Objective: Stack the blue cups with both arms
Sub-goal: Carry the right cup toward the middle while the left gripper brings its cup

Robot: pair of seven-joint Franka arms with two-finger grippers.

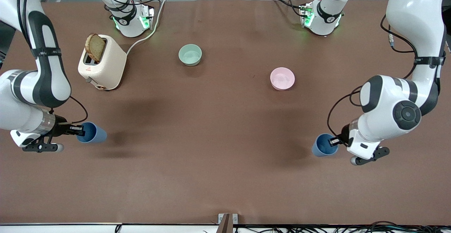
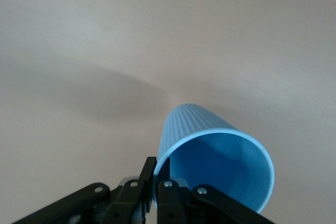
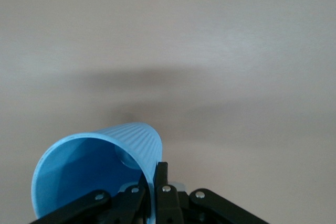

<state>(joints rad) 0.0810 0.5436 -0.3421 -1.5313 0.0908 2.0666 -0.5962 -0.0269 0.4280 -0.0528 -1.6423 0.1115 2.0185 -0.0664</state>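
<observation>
My right gripper [image 1: 80, 131] is shut on the rim of one blue cup [image 1: 92, 133], one finger inside and one outside. It holds the cup tilted above the table at the right arm's end. In the right wrist view the gripper [image 3: 153, 177] pinches the cup's wall [image 3: 100, 163]. My left gripper [image 1: 333, 142] is shut the same way on the rim of the other blue cup [image 1: 323, 145], tilted above the table at the left arm's end. In the left wrist view the gripper [image 2: 158, 174] clamps that cup [image 2: 220, 161].
A cream toaster [image 1: 102, 62] with a bread slice [image 1: 95, 47] stands toward the right arm's base. A pale green bowl [image 1: 190, 55] and a pink bowl [image 1: 282, 78] sit farther from the front camera than the cups. Brown table [image 1: 211, 138] lies between the cups.
</observation>
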